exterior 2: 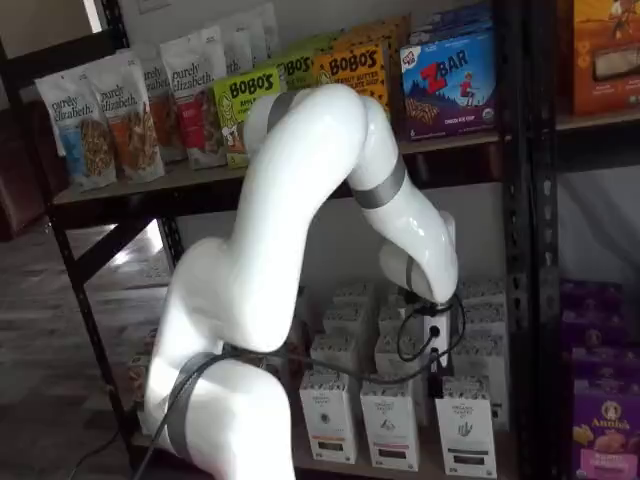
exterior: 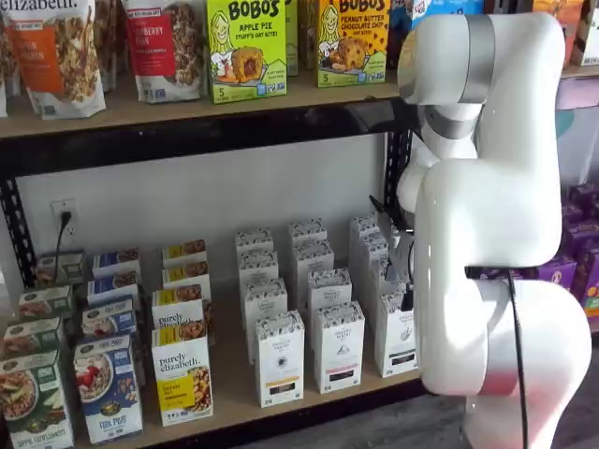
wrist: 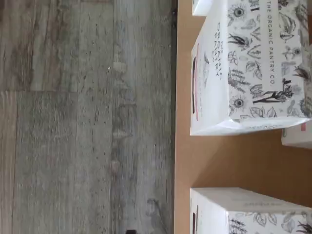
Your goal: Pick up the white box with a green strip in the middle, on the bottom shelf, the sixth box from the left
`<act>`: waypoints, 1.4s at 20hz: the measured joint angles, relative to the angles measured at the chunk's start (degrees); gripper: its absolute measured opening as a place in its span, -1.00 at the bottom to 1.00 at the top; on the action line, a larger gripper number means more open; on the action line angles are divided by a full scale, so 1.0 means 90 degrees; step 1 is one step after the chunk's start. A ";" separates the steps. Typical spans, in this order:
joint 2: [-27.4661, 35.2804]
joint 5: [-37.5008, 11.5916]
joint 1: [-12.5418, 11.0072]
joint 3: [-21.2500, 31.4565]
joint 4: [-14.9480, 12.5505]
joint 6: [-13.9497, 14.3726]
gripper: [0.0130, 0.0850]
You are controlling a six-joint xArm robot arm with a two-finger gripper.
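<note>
Shelving, bottom shelf point(exterior: 234, 398) | arm bent down at frame right | gripper point(exterior 2: 436, 362) above white box point(exterior: 396, 332) | fingers apart, nothing held

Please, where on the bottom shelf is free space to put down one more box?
The bottom shelf has a bare strip along its front edge, before the white boxes, and narrow lanes between their rows. In the wrist view, bare board separates two white cartons. The left side is crowded with cereal boxes.

Upper shelf's got Bobo's apple pie boxes point(exterior: 246, 47) and purely elizabeth granola bags point(exterior: 56, 51); a Zbar box point(exterior 2: 448, 70) sits at 3 o'clock of the Bobo's.
</note>
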 joint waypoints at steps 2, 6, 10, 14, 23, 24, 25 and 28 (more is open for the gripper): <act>-0.0008 0.0245 0.0005 -0.0130 -0.0283 0.0269 1.00; -0.0021 0.0370 0.0035 -0.0254 -0.0365 0.0383 1.00; 0.0074 0.0306 0.0049 -0.0356 -0.0459 0.0476 1.00; 0.0359 0.0196 0.0032 -0.0606 -0.0682 0.0643 1.00; 0.1072 0.0062 0.0006 -0.1280 -0.0969 0.0857 1.00; 0.1139 0.0058 0.0006 -0.1349 -0.1000 0.0884 1.00; 0.1208 0.0059 0.0005 -0.1421 -0.1025 0.0904 1.00; 0.1380 0.0072 0.0005 -0.1605 -0.1053 0.0928 1.00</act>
